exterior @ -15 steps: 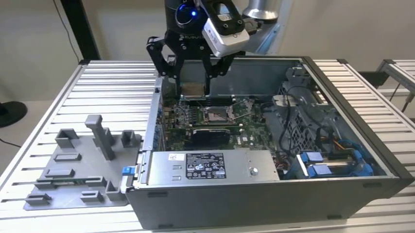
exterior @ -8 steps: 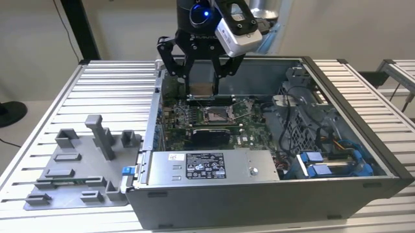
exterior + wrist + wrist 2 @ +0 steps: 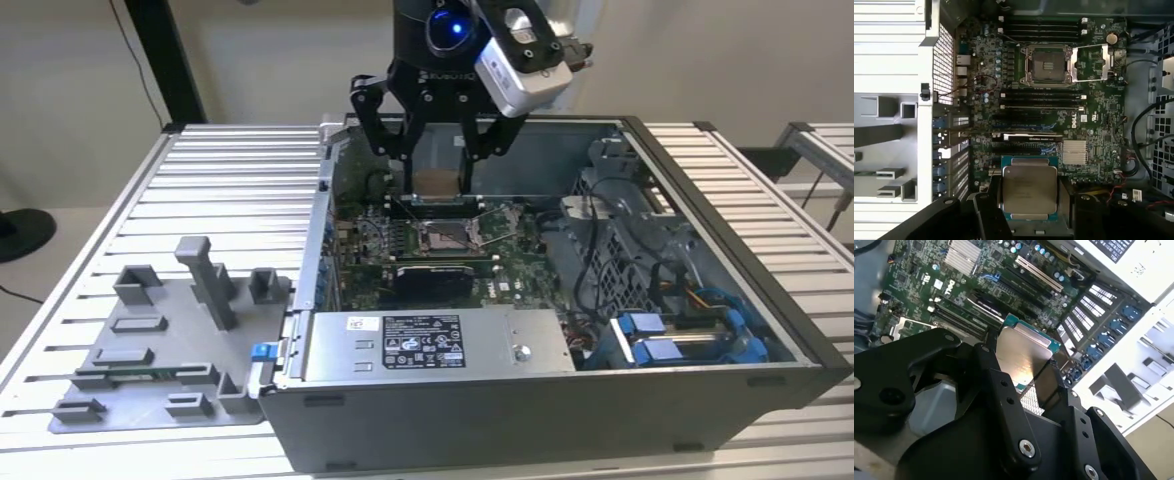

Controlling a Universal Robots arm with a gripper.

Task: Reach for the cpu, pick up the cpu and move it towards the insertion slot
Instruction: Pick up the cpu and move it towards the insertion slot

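My gripper [image 3: 437,182] hangs over the far part of the open computer case and is shut on the cpu [image 3: 435,181], a small pale silver square chip. In both wrist views the black fingers [image 3: 990,196] press on two opposite edges of the cpu [image 3: 1029,189] [image 3: 1024,352], which is held flat above the green circuit board. The insertion slot [image 3: 445,237] [image 3: 1046,65], a square socket with a shiny metal frame and dark centre, lies on the board a short way from the chip. Its metal cover plate [image 3: 1091,62] is folded open beside it.
The case walls [image 3: 320,220] ring the board. A power supply box [image 3: 427,345] sits at the case's near side, with cables and blue drive brackets [image 3: 681,335] on the exterior view's right. A grey fixture plate with blocks [image 3: 160,340] lies on the slatted table at the left.
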